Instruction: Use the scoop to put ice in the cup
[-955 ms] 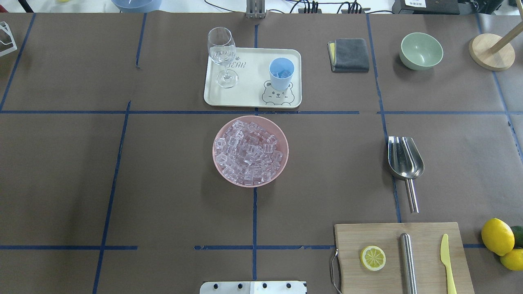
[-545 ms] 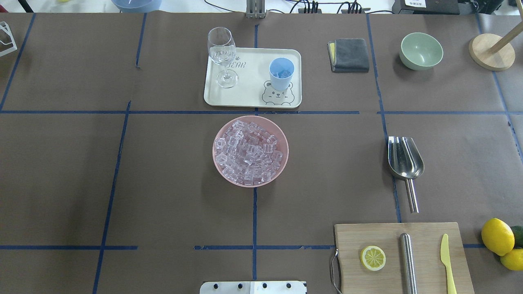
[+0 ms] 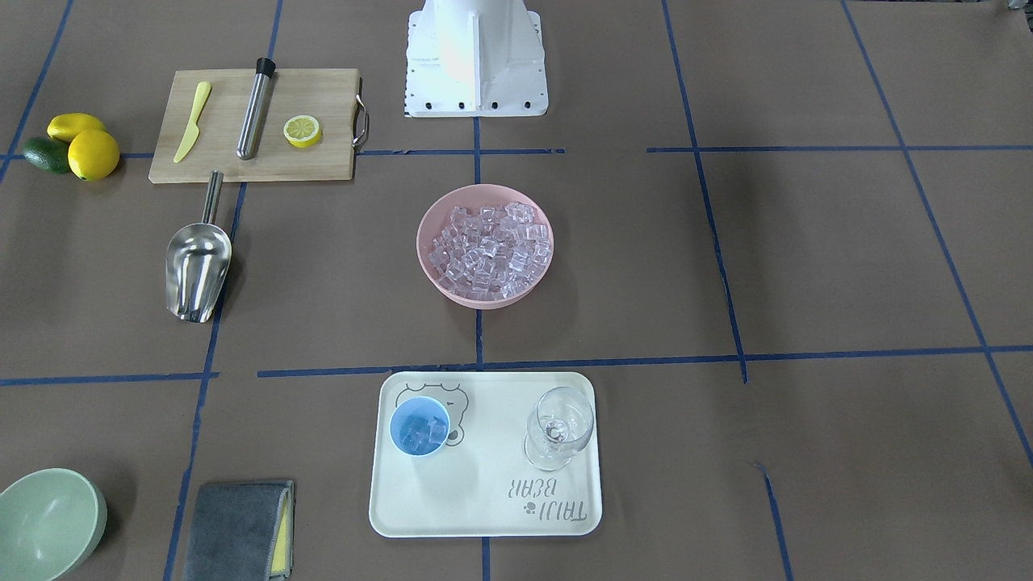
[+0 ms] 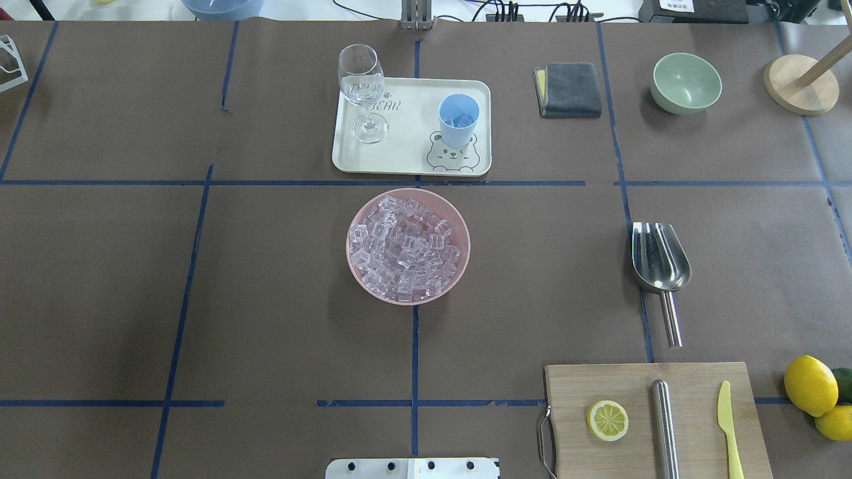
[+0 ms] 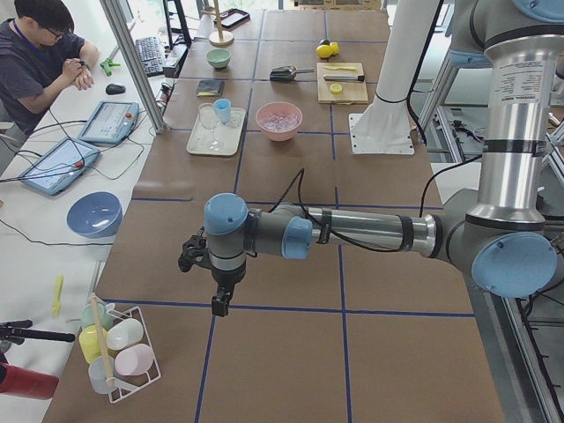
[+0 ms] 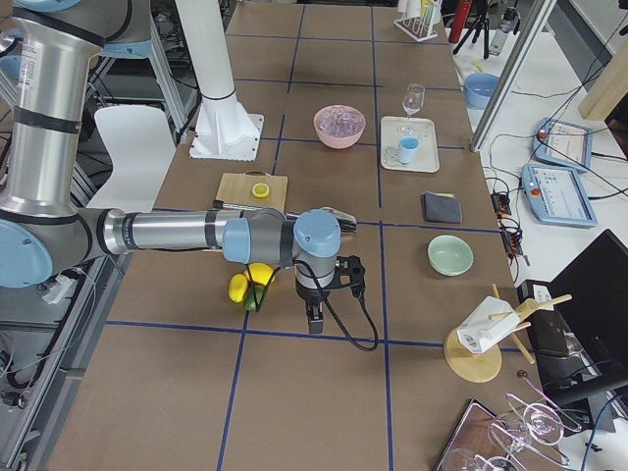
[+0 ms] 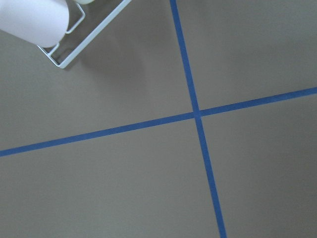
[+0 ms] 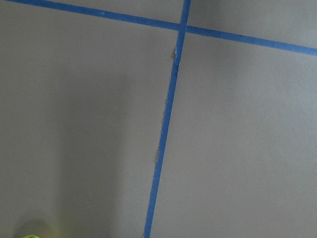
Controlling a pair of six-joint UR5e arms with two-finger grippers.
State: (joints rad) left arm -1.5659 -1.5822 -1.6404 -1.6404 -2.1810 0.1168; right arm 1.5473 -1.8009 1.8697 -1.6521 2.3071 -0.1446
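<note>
The cup (image 4: 458, 120) stands upright on the cream tray (image 4: 413, 167), well apart from both claws, and I can see a few cubes of ice (image 3: 423, 433) in its bottom. So I judge the task at least partly done, perhaps finished; how much ice was wanted I can't say. The bulk of the ice is heaped in the pink bowl (image 4: 354, 269), just on the robot's side of the tray.

The scoop (image 4: 659, 261) lies flat on the table, empty, its mouth pointing away from the robot. It is the task item nearest my right claw (image 6: 313, 319), a little beyond it toward the table's middle, next to the cutting board (image 4: 692, 379). If more ice is needed, I'd have to pick it up afresh.

The right claw hangs well above bare paper near the lemons (image 6: 238, 287). The left claw (image 5: 220, 304) hangs over the opposite end, close to a wire rack of pastel cups (image 5: 119, 352). Both show only in the side views, and my wrist cameras see mostly table. I cannot tell how far either is parted, but both are empty, and the scoop plainly is in neither.

The table is covered in brown paper gridded with blue tape. A wine glass (image 4: 363, 90) shares the tray, with a grey cloth (image 4: 572, 88) and a green bowl (image 4: 687, 82) further along. Past the table's far edge runs a white bench with tablets, where a person (image 5: 40, 57) sits.
</note>
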